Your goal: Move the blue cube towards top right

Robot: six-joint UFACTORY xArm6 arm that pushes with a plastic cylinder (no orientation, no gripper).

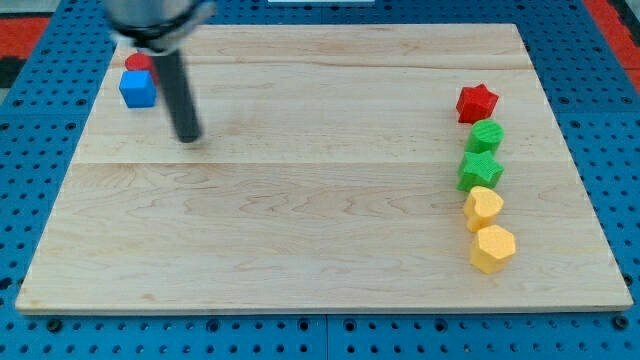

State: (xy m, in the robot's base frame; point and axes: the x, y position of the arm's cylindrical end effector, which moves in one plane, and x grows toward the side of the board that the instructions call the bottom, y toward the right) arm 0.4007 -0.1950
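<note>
The blue cube (pixel 138 88) sits on the wooden board near the view's top left corner. A red block (pixel 138 63) lies just above it, touching or nearly touching, partly hidden by the arm. My tip (pixel 187 137) is on the board to the right of and below the blue cube, a short gap apart from it. The dark rod rises from the tip toward the view's top edge.
A column of blocks stands near the view's right edge: a red star (pixel 477 102), a green round block (pixel 487 135), a green star (pixel 480 169), a yellow heart, and a yellow hexagonal block (pixel 483 208) (pixel 492 248). The board (pixel 320 200) is ringed by blue pegboard.
</note>
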